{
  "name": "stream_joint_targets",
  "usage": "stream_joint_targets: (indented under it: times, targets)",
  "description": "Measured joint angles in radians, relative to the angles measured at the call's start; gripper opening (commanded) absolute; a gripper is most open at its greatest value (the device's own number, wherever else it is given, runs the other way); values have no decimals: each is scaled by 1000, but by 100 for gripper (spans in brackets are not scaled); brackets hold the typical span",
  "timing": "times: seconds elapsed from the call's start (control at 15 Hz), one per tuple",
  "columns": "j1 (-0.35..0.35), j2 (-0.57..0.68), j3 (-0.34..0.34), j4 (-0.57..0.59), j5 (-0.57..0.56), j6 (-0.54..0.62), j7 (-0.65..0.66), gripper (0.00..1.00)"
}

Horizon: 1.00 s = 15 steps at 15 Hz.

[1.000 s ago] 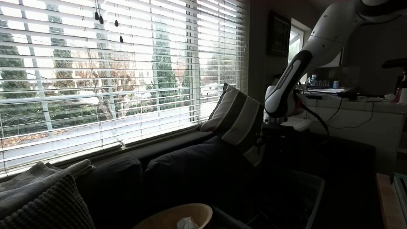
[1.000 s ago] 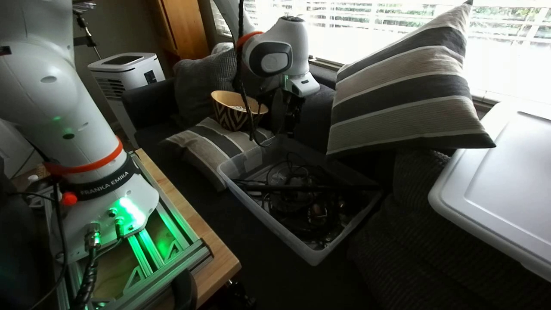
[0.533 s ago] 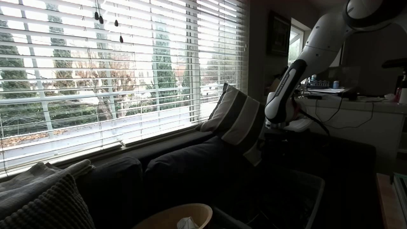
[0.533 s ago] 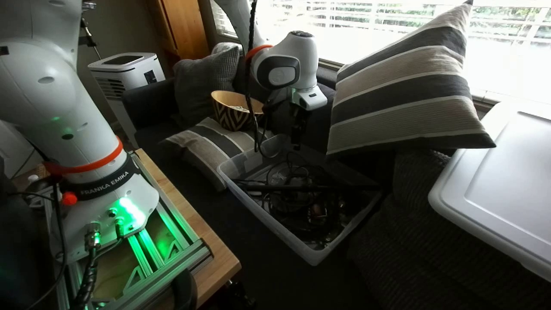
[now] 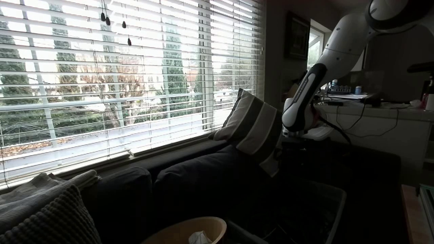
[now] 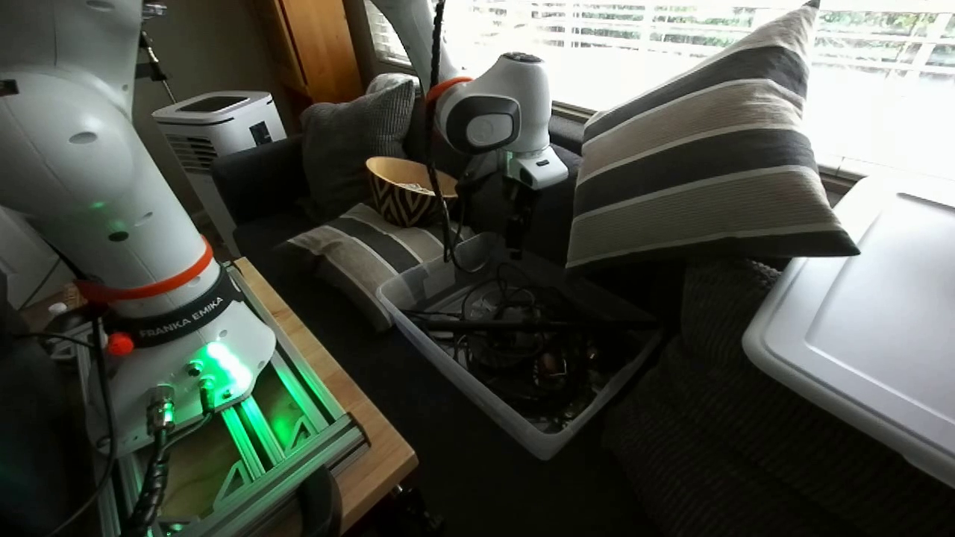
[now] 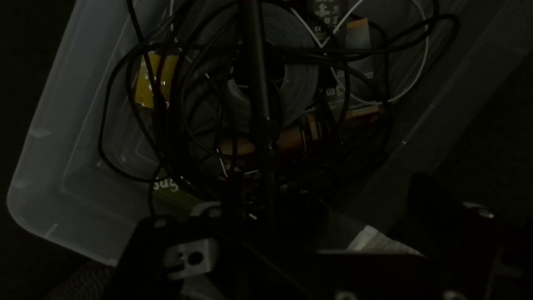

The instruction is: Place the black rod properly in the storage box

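Inside the translucent storage box (image 6: 548, 443), the black rod (image 7: 255, 62) lies across coiled cables (image 7: 163, 137). Your gripper (image 6: 515, 252) hangs above the box, its fingers spread apart in the dim wrist view. A striped pillow (image 6: 694, 164) leans near the box.

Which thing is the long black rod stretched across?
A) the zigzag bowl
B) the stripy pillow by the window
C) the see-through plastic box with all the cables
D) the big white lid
C, because the wrist view shows the black rod passing over coiled black cables inside the clear plastic storage box.
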Motion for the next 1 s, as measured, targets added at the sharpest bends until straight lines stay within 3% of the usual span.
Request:
stream_joint_targets:
  times: [0.4, 1.0]
  targets:
    - [78, 136, -63, 85, -70, -11, 0, 100]
    - [30, 344, -69, 291, -70, -181, -96, 100]
